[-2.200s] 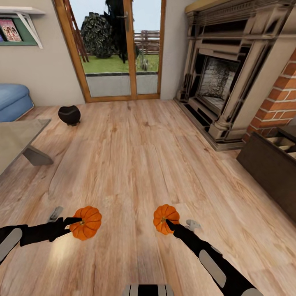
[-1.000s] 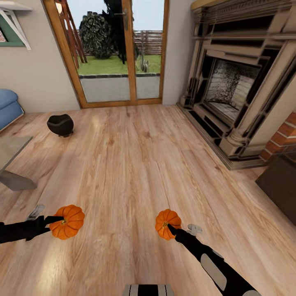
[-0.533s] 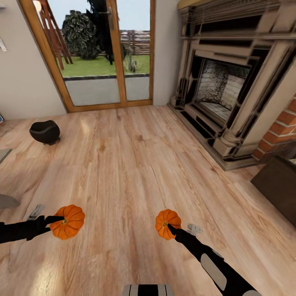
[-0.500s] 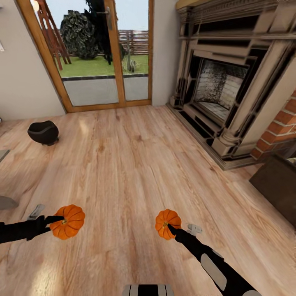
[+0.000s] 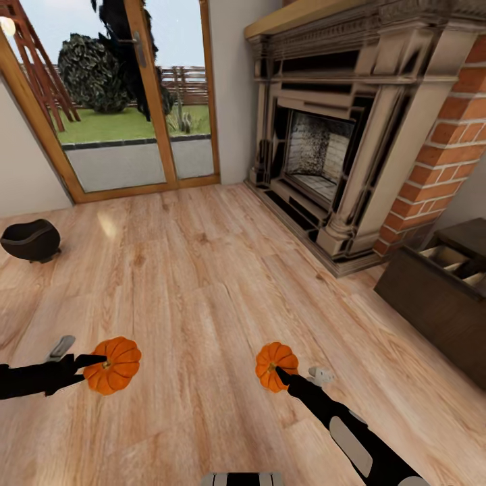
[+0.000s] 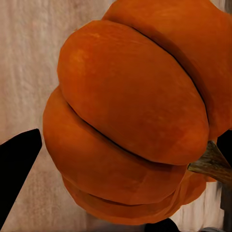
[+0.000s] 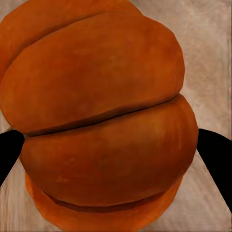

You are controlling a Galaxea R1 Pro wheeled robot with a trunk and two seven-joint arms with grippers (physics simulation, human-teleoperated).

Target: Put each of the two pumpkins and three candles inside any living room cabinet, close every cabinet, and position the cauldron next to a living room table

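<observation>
I carry two orange ribbed pumpkins above the wood floor. The larger pumpkin (image 5: 115, 365) (image 6: 135, 116) is held in my left gripper (image 5: 94, 363), which is shut on it at the lower left of the head view. My right gripper (image 5: 278, 371) is shut on the smaller pumpkin (image 5: 275, 365) (image 7: 104, 121) at lower centre. Black fingertips (image 7: 215, 157) flank it in the right wrist view. The black cauldron (image 5: 30, 240) stands on the floor at the far left. A dark-brown cabinet (image 5: 439, 297) with an open drawer showing beige insides sits at the right edge. Candles and the table are out of view.
A large fireplace (image 5: 331, 142) with a brick surround (image 5: 445, 148) fills the back right. Glass patio doors (image 5: 128, 101) with a wooden frame stand at the back left. Bare wood floor (image 5: 202, 283) stretches between me and the cabinet.
The view has swung to the right: the cauldron and doors slid left, the table left the picture, and the cabinet's open drawer came into sight. Both grippers still hold their pumpkins.
</observation>
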